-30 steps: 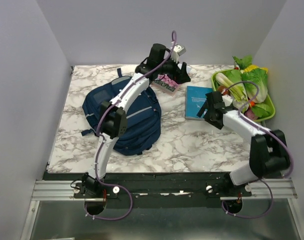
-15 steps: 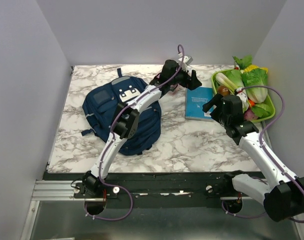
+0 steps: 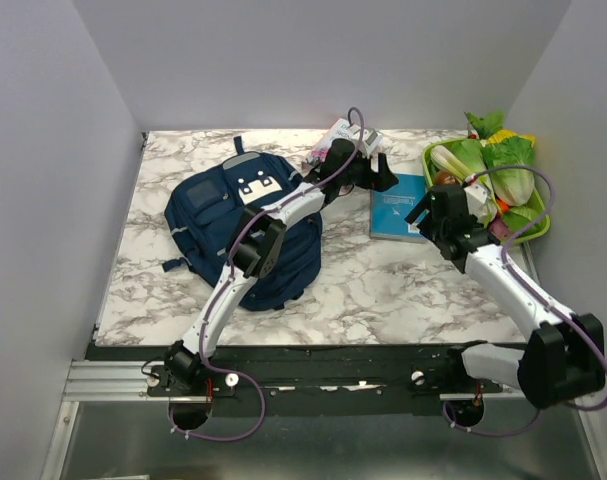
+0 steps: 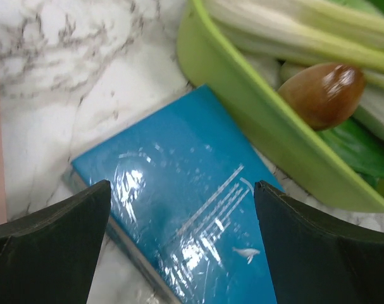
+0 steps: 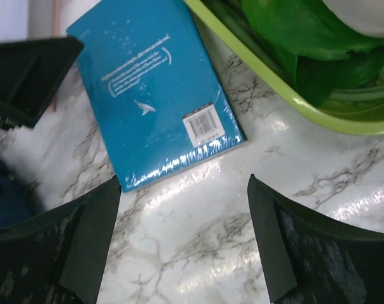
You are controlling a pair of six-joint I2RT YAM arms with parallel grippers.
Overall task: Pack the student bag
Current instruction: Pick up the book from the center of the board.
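Note:
The student bag (image 3: pixel 233 225), a large navy backpack with a white patch, lies flat on the left half of the marble table; a dark sliver of the bag (image 5: pixel 0 199) shows at the left edge of the right wrist view. My left gripper (image 3: pixel 379 176) hangs open over the far left corner of a teal shrink-wrapped book (image 3: pixel 395 205), nothing between its fingers (image 4: pixel 52 240). In its own view the left gripper (image 4: pixel 182 187) straddles the teal book (image 4: pixel 198 215). My right gripper (image 3: pixel 423 215) is open at the book's near right edge. The right gripper (image 5: pixel 183 180) holds nothing; the teal book (image 5: pixel 154 88) lies just beyond it.
A green tray (image 3: pixel 532 228) of leafy vegetables stands at the far right; its rim (image 4: pixel 255 120) runs close along the book, with a brown nut-like piece (image 4: pixel 323 94) inside. A pink book (image 3: pixel 331 138) lies behind the left gripper. White walls enclose the table.
The left gripper has moved right from over the pink book to above the teal book. The right arm has swung, keeping its gripper by the book, and its jaws have narrowed slightly.

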